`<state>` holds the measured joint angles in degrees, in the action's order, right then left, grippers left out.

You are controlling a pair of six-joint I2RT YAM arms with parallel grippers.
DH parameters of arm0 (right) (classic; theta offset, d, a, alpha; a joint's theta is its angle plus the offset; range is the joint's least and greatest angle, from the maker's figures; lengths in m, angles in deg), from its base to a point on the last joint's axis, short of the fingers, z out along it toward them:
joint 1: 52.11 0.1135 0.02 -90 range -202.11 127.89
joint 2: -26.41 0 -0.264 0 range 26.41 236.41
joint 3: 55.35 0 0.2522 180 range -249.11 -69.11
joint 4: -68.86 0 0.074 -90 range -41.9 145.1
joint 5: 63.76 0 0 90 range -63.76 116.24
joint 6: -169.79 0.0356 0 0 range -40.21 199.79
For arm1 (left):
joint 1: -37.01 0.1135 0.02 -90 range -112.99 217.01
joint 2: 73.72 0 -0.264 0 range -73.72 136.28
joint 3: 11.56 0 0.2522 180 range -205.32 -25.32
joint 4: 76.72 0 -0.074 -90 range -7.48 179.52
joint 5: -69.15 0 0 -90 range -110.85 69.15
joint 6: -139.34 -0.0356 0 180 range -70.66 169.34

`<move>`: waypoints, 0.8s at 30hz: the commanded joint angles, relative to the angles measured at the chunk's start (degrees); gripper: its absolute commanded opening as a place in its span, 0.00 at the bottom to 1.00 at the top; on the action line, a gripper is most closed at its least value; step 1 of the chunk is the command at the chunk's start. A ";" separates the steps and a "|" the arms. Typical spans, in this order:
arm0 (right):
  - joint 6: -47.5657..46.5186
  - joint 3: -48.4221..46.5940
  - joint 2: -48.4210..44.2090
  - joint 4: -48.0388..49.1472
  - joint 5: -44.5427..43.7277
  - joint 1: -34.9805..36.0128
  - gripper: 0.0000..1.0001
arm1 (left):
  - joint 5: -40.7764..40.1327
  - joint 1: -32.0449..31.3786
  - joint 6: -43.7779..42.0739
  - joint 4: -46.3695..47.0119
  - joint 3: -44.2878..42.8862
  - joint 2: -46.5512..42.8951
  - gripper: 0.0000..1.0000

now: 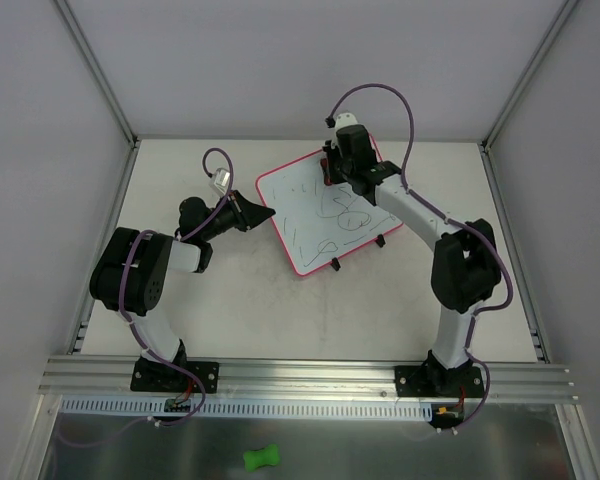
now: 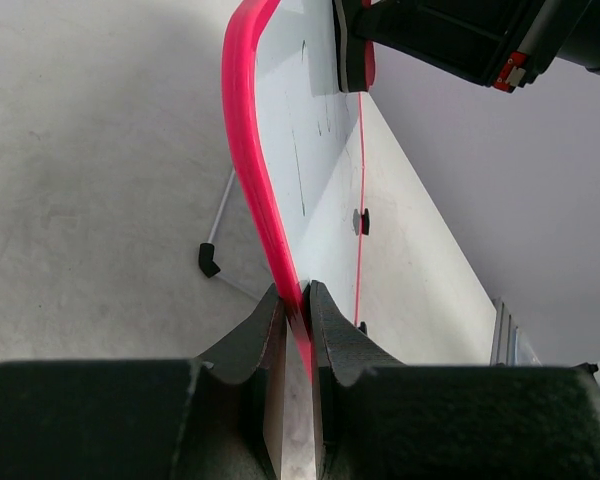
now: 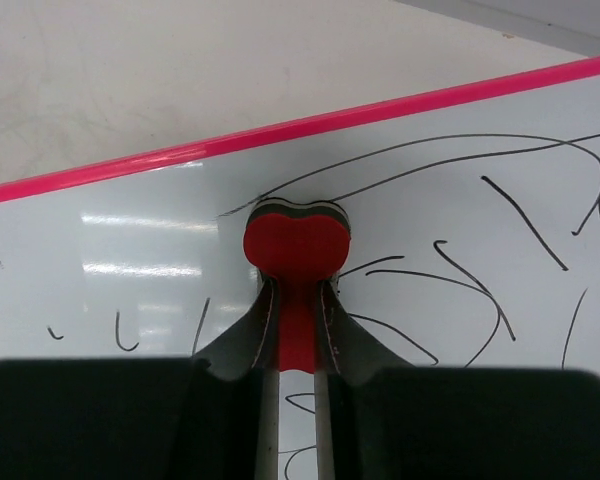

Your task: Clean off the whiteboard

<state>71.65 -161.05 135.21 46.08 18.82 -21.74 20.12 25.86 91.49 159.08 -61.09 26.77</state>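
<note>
Whiteboard (image 1: 310, 205) lying skewed mid-worktop (image 1: 230, 310), dark scribbles all over it, left fingers (image 2: 270, 335) clamped on its pink left edge, right fingers (image 3: 255, 330) pinching a red eraser (image 3: 296, 245), eraser seemingly pressed to the board near its far edge

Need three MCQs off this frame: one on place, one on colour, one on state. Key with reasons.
1. Where does the left gripper hold the whiteboard?
A. on its pink frame
B. at the middle of its face
C. nowhere

2. What colour is the eraser in the right gripper?
A. blue
B. red
C. yellow

3. What state is the board surface in?
A. wiped clean
B. covered by a cloth
C. bearing dark scribbles

Key:
1 A: the left wrist view shows the jaws closed on the pink edge.
2 B: the right wrist view shows a red piece clamped between the jaws.
3 C: dark lines cross the white.
</note>
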 commanded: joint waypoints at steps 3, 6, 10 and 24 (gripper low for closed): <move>-6.00 -0.16 0.10 -1.35 -0.05 6.01 0.00 | 2.97 -0.88 -5.06 2.25 -0.97 -1.52 0.00; -8.02 -1.13 0.72 -1.27 1.35 8.82 0.00 | 2.97 -0.97 -4.97 2.25 -1.06 -1.44 0.00; -10.14 -2.19 1.51 -1.18 2.32 11.99 0.00 | 2.97 -1.15 -4.89 1.90 -1.32 -1.61 0.00; -12.69 -2.89 4.41 0.93 -0.49 19.02 0.00 | 2.89 -1.23 -4.89 1.28 -1.50 -1.52 0.00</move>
<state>59.87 -162.16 137.24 46.28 17.97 -3.42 20.01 25.86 91.25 158.56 -61.20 26.70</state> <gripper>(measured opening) 0.142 0.090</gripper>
